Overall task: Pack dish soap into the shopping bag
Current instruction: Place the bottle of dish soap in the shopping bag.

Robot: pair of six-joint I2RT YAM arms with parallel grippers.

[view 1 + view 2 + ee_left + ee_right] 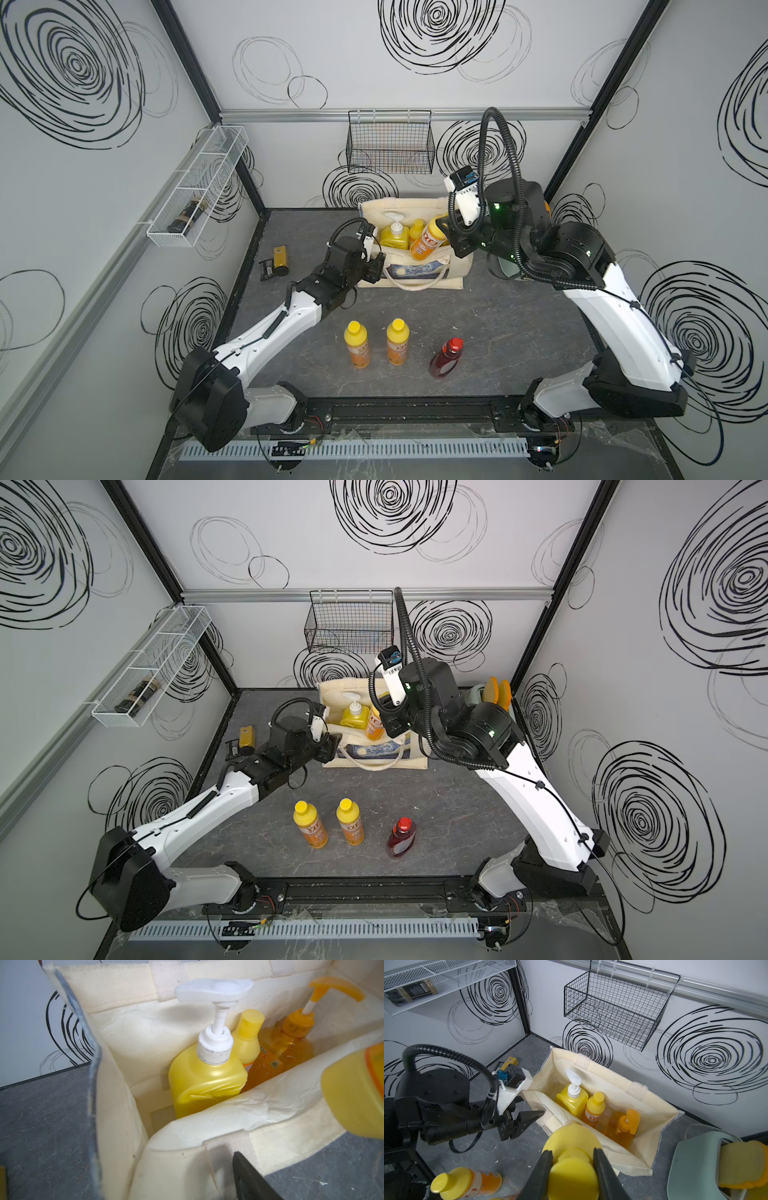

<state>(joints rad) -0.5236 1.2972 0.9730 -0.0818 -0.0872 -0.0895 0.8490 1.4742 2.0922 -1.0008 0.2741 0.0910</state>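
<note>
The cream shopping bag (415,283) (376,764) stands open at the back of the table. Inside it are a yellow bottle with a white pump (207,1084) (572,1099), an orange yellow-capped bottle (248,1043) (595,1109) and an amber pump bottle (291,1051) (623,1128). My right gripper (572,1152) (444,227) is shut on the neck of another orange dish soap bottle (428,243) (374,728), tilted over the bag's front rim. My left gripper (376,266) (529,1118) is open at the bag's front left corner, one finger (247,1169) outside the front wall. Two orange bottles (357,345) (397,341) and a dark-red one (446,357) stand near the front.
A black wire basket (390,141) hangs on the back wall above the bag. A white mesh shelf (199,187) on the left wall holds a dark jar. Yellow-and-black packets (276,262) lie left of the bag. A pale green toaster (695,1167) stands at the back right.
</note>
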